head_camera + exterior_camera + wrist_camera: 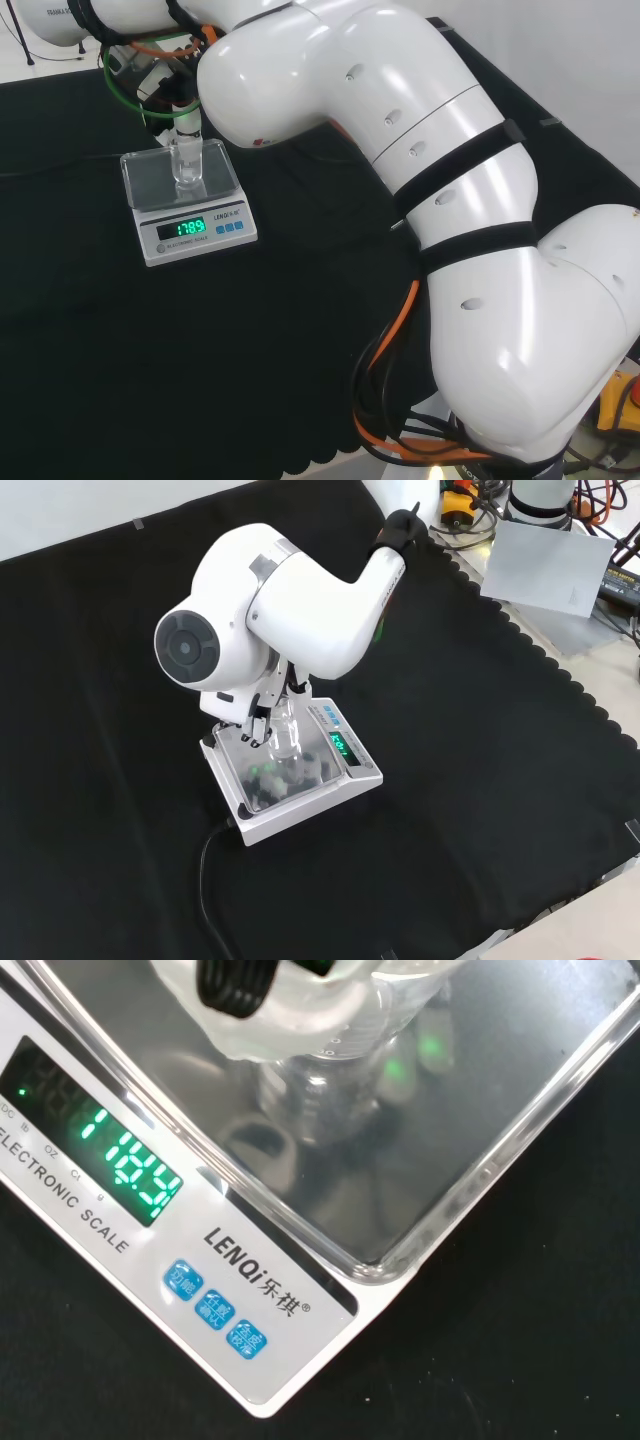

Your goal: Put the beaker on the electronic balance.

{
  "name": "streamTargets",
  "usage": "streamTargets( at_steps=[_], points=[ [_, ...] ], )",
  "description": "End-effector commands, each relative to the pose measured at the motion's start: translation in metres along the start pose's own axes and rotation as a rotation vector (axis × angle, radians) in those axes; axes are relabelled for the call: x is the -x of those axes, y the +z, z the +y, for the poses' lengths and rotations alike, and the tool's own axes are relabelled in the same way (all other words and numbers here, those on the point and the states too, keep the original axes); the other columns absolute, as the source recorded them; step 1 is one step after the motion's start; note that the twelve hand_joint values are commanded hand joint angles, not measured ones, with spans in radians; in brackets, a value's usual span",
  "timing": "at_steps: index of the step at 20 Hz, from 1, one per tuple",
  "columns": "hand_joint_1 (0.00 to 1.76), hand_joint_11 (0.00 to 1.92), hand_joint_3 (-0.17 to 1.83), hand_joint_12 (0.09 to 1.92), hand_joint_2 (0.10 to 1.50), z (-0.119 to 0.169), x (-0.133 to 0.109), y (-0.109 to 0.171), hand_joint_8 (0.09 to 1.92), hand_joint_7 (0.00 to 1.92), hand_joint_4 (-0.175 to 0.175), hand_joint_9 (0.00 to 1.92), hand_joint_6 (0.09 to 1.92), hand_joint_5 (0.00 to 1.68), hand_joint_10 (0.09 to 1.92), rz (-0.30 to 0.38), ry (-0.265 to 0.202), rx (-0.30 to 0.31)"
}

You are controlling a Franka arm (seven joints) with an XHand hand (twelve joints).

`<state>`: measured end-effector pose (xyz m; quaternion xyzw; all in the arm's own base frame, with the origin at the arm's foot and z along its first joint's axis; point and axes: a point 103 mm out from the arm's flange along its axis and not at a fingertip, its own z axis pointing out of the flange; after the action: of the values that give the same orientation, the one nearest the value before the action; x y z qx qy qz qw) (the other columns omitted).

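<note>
A small clear beaker (186, 165) stands upright on the steel pan of the white electronic balance (150, 183), whose green display is lit. The black and white hand (172, 106) comes down on the beaker from above, its fingers curled round the upper part. In the front view the beaker (286, 736) stands mid-pan on the balance (345, 780), with the hand (256, 716) at its left under the arm's big link. The wrist view shows a finger (240, 990) pressed against the beaker (322, 1095), its base on the pan of the balance (280, 1310).
The arm's white link with a grey cap (190, 645) hangs over the balance. A black cable (206, 865) runs from the balance toward the front of the cloth. A grey sheet (545, 565) and cables lie beyond the cloth's scalloped edge.
</note>
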<state>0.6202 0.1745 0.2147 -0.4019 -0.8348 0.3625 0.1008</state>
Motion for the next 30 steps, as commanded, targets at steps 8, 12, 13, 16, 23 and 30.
streamTargets(
  at_steps=[8, 12, 13, 16, 23, 30],
  points=[
    [1.23, 0.80, 0.00, 1.18, 1.18, 0.005, -0.002, 0.004, 1.23, 0.87, -0.175, 1.02, 1.23, 0.83, 1.07, 0.001, -0.004, -0.012],
    [1.23, 0.79, 0.00, 1.18, 1.18, 0.007, -0.004, 0.003, 1.23, 0.87, -0.175, 1.02, 1.23, 0.83, 1.07, 0.005, -0.006, -0.008],
    [1.23, 0.79, 0.00, 1.18, 1.18, 0.008, -0.005, 0.003, 1.23, 0.87, -0.175, 1.02, 1.23, 0.83, 1.07, 0.008, -0.006, -0.007],
    [1.18, 0.77, 0.00, 1.20, 1.19, 0.011, -0.011, 0.001, 1.20, 0.84, -0.161, 0.99, 1.25, 0.81, 1.07, 0.016, -0.012, -0.015],
    [0.91, 0.50, -0.17, 1.36, 0.97, 0.007, -0.006, 0.003, 0.87, 0.19, -0.054, 0.55, 0.68, 0.19, 0.90, 0.037, 0.000, -0.014],
    [0.69, 0.34, -0.17, 1.41, 0.84, -0.001, -0.003, 0.002, 0.49, 0.00, -0.025, 0.18, 0.09, 0.05, 0.93, 0.029, 0.009, -0.054]
  ],
)
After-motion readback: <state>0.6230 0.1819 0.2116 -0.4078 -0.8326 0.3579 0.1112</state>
